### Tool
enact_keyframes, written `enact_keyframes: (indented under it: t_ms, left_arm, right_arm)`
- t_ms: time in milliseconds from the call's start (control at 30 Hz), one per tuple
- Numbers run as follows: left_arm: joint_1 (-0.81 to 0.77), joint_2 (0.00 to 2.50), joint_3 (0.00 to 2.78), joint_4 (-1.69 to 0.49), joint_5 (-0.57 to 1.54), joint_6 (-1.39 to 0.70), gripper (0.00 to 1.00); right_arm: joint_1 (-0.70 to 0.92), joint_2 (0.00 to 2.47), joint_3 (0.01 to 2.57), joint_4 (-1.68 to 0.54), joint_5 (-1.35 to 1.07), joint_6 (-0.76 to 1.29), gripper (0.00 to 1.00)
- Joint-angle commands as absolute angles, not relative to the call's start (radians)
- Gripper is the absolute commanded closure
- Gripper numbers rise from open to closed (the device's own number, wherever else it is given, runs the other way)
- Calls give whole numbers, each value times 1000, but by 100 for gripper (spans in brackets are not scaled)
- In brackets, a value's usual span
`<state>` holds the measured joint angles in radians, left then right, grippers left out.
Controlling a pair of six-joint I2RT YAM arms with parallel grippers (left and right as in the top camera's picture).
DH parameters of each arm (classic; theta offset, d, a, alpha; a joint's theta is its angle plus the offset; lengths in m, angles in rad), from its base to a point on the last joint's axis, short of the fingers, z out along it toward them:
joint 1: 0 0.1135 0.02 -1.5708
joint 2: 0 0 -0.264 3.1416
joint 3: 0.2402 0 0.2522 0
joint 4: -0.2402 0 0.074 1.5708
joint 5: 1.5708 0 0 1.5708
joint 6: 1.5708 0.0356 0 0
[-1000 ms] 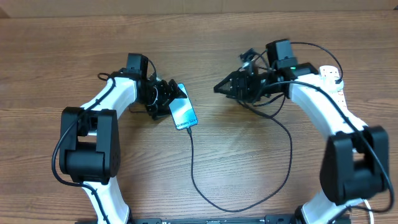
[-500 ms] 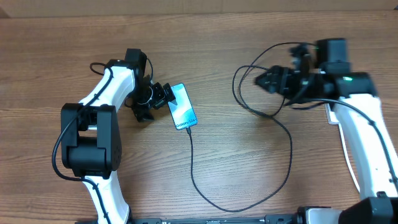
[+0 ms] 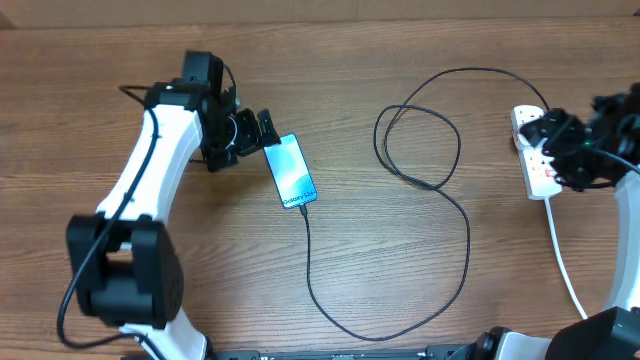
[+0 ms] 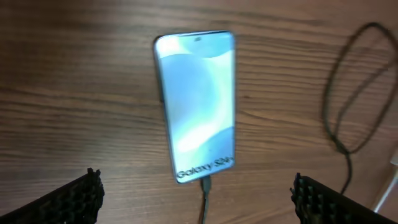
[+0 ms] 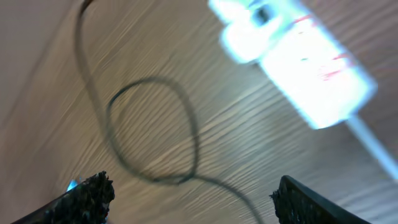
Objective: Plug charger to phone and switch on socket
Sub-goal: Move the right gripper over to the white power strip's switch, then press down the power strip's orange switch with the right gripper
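phone (image 3: 291, 173): lies flat and screen-up, lit light blue, left of the middle of the tabletop (image 3: 400, 290) and nearer its far edge. It is turned a little, so the short edge reading "Galaxy S24" faces the near edge and slightly right.
charger (image 3: 468, 235): thin black cable. Its connector tip meets the middle of the phone's "Galaxy S24" edge. From there it runs toward the near edge, sweeps right in a wide curve and climbs back toward the far edge. Right of the middle it makes a loop, then arcs on to the far end of the socket (image 3: 540, 178).
socket: white strip with red marks, close to the right edge in the far half, its length running far to near. The right wrist view is too blurred to show what sits at its far end.
white cord (image 3: 561, 255): thick, leaves the socket's near end and runs toward the near right corner.
left pincer (image 3: 256, 138): just beside the phone's far short edge, toward the left edge. Its fingers are spread wide with nothing between them. No finger touches the phone.
right pincer (image 3: 556, 150): over the socket's right side, fingers spread wide, holding nothing. It does not touch the strip.
tabletop: brown wood grain.
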<state>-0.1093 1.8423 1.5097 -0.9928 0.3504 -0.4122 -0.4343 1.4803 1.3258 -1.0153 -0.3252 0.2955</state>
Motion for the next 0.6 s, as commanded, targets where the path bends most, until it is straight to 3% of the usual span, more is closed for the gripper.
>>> enact_keyframes:
  t_ms: [0, 33, 67, 133, 167, 567]
  left_arm:
    - [-135, 1800, 1528, -996, 340, -370, 0]
    - [-139, 1797, 1528, -996, 340, -370, 0]
    - [-141, 1797, 1528, -997, 340, -370, 0]
    - [-141, 1798, 1527, -1003, 341, -374, 0]
    - [-141, 1798, 1527, -1009, 341, -381, 0]
    - [-141, 1798, 1527, -1075, 341, -408, 0]
  right_arm:
    - [-469, 1467, 1335, -979, -220, 348, 17]
    - [-475, 1468, 1335, -962, -217, 348, 25]
    - [-480, 1471, 1335, -939, -211, 348, 42]
    - [-485, 1481, 1335, -903, -181, 349, 91]
    - [-486, 1490, 1335, -882, -163, 349, 96]
    - [-486, 1776, 1334, -712, -128, 348, 96]
